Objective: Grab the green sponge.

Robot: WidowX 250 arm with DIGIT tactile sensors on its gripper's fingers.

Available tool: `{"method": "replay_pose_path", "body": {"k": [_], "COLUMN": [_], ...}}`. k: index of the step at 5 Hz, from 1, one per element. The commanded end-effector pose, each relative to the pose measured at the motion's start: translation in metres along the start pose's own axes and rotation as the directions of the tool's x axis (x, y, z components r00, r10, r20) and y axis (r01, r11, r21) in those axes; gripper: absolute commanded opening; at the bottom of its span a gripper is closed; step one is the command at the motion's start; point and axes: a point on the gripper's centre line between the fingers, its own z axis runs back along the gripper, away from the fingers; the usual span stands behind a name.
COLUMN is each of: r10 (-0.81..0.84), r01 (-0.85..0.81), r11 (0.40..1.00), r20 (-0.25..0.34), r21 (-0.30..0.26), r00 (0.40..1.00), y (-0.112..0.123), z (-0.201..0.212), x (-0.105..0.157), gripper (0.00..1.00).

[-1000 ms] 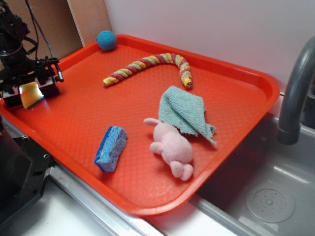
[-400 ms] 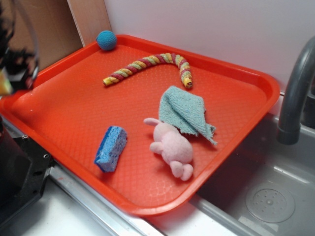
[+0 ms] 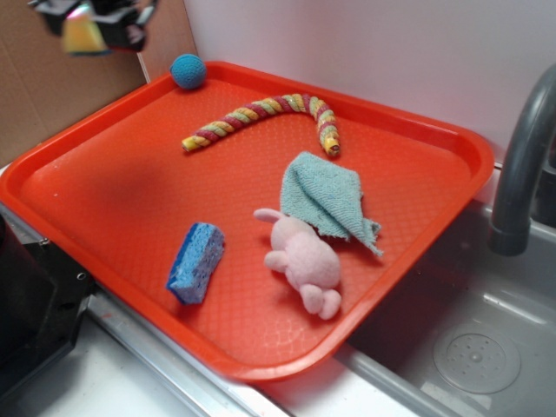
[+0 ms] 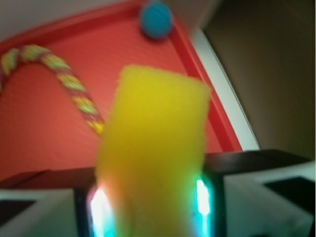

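Note:
The green sponge [image 4: 153,153], a small yellow foam piece, fills the middle of the wrist view, pinched between my gripper's two jaws. In the exterior view my gripper [image 3: 91,22] is high at the top left, above the tray's far left corner, blurred by motion and shut on the green sponge [image 3: 82,36]. The sponge hangs in the air well above the orange tray [image 3: 452,148].
On the tray lie a blue sponge [image 3: 195,261], a pink plush toy [image 3: 306,261], a teal cloth [image 3: 326,195], a striped rope [image 3: 261,113] and a blue ball [image 3: 188,71]. A grey faucet [image 3: 521,165] and sink stand to the right. A cardboard wall rises behind left.
My gripper has risen from the tray's left edge up to the top left of the view, carrying the green sponge with it. Nothing on the tray has moved.

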Motion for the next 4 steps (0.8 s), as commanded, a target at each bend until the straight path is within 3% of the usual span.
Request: {"method": "replay_pose_path", "body": {"k": [1, 2, 3, 4], "r10": [-0.132, -0.167, -0.189, -0.184], "r01": [0.139, 0.175, 0.202, 0.193], "r11": [0.987, 0.973, 0.961, 0.965], "r20": [0.079, 0.061, 0.087, 0.068], "r21": [-0.082, -0.150, -0.191, -0.177], "r00": [0.988, 0.984, 0.978, 0.981], "y": [-0.006, -0.010, -0.014, -0.012], "z": [0.047, 0.056, 0.073, 0.069], "x": [0.006, -0.021, -0.044, -0.047], "gripper": [0.00, 0.00, 0.00, 0.00]}}
